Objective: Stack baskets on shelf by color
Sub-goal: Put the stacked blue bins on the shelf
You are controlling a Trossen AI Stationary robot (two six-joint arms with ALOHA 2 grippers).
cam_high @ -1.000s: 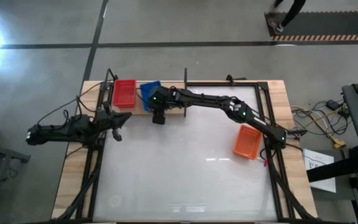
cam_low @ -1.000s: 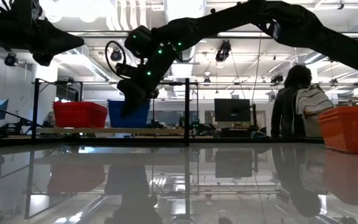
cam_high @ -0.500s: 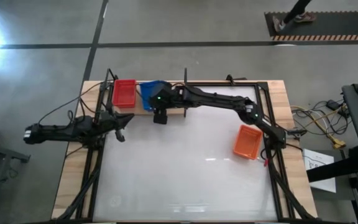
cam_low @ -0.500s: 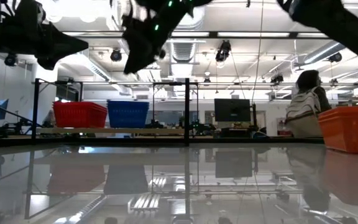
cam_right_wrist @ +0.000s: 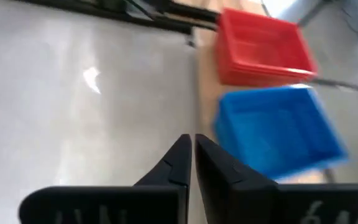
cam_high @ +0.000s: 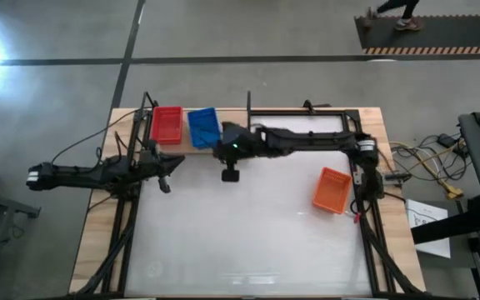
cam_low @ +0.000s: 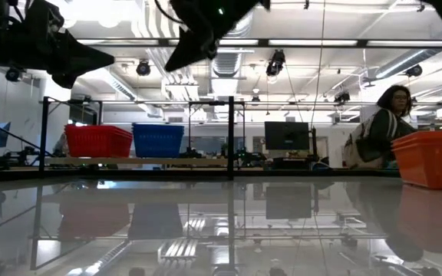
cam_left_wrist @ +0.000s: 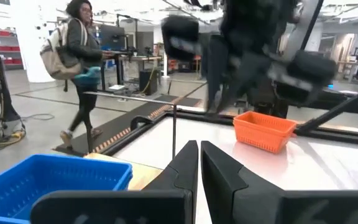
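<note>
Red baskets [cam_high: 166, 124] and blue baskets [cam_high: 203, 127] sit side by side on the shelf [cam_high: 192, 143], a light-wood board along the counter's far edge, roughly 11 o'clock from counter centre in the high view. Red is the outer one, blue at its 3 o'clock, just beside it; cannot tell whether they touch. Low view shows both upright on the board, red [cam_low: 98, 141] and blue [cam_low: 158, 140]. A thin dark post [cam_high: 248, 106] stands at the shelf's end nearest counter centre.

Orange basket [cam_high: 332, 190] rests apart on the white counter [cam_high: 248, 233], about 3 o'clock from centre, near the right arm's base. Also seen in the low view [cam_low: 433, 159] and the left wrist view [cam_left_wrist: 263, 129].

Right gripper [cam_high: 230, 172] hangs above the counter, at about 5 o'clock from the blue baskets, just off the shelf's near edge. Jaws closed, tips together, nothing between them; right wrist view shows the closed tips [cam_right_wrist: 190, 160] with blue [cam_right_wrist: 277, 127] and red [cam_right_wrist: 261, 48] beyond.

Left gripper [cam_high: 165, 180] waits over the counter's left edge, about 6 o'clock from the red baskets. Jaws closed, empty [cam_left_wrist: 199, 163].

A person [cam_left_wrist: 79, 73] with a backpack walks in the room behind.
</note>
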